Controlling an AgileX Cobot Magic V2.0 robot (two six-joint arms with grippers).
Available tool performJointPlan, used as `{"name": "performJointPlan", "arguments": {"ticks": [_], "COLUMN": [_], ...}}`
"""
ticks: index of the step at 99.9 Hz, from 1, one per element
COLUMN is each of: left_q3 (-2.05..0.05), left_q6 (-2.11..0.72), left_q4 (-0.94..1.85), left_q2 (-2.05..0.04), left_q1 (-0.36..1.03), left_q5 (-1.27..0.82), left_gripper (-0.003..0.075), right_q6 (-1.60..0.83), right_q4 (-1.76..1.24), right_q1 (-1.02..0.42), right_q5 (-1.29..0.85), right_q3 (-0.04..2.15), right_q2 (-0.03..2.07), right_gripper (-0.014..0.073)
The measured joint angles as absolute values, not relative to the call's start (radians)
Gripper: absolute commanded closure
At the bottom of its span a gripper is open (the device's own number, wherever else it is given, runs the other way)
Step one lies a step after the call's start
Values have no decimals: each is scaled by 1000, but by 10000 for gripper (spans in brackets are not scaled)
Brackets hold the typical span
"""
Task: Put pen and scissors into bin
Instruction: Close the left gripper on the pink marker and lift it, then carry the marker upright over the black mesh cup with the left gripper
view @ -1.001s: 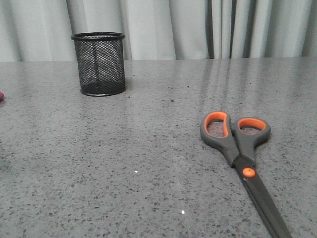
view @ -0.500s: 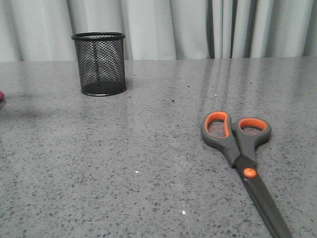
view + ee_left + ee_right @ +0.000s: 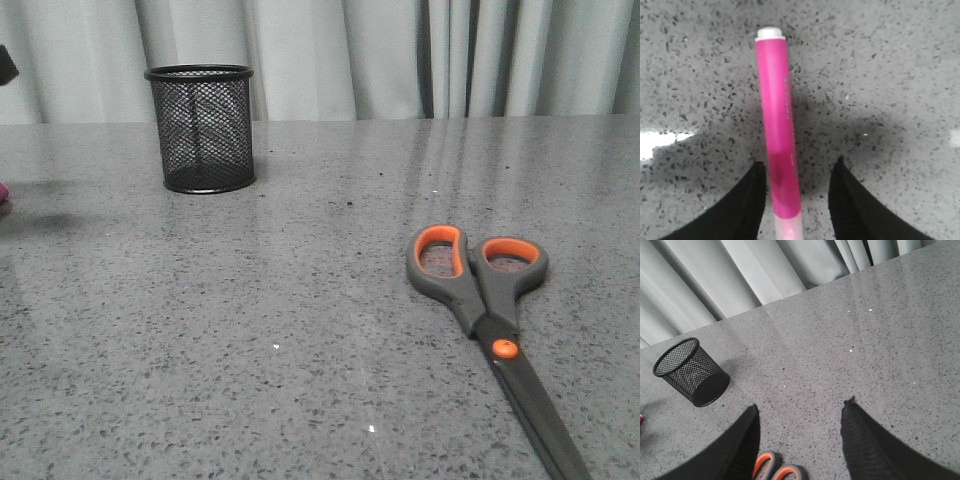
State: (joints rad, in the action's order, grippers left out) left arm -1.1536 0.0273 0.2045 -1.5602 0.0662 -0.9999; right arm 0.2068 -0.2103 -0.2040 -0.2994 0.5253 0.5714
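Observation:
The magenta pen lies flat on the grey table, its white tip pointing away from the wrist. My left gripper is open and straddles the pen's near end without gripping it; the pen lies closer to one finger. In the front view only a pink sliver of the pen shows at the left edge. The scissors lie closed at the front right, handles toward the back. My right gripper hangs open and empty above the scissors' handles. The black mesh bin stands upright at the back left.
The speckled grey table ends at pale curtains behind. A dark piece of the left arm shows at the upper left edge of the front view. The bin also shows in the right wrist view.
A dark piece of the left arm has come into the front view at the upper left edge, and its shadow on the table has shifted. Scissors and bin have not moved.

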Motion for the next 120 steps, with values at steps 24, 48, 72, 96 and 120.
{"name": "performJointPlan", "arguments": {"ticks": [24,48,72,96,120], "left_q3": [-1162,-1175,-1161,-1156,-1156], "left_q6": [27,0,-80,-538,-1320], "left_q4": [196,194,247,832,1635], "left_q2": [-1599,-1621,-1591,-1401,-1405], "left_q1": [66,66,66,66,149], "left_q5": [-996,-989,-871,-561,-491], "left_gripper": [470,739,739,738,739], "right_q6": [207,207,207,207,207], "right_q4": [-210,-210,-210,-210,-210], "right_q1": [-204,-204,-204,-204,-204], "right_q5": [-299,-299,-301,-301,-287], "right_q3": [525,525,525,525,525], "right_q2": [571,571,571,571,594], "right_gripper": [258,258,258,258,258]}}
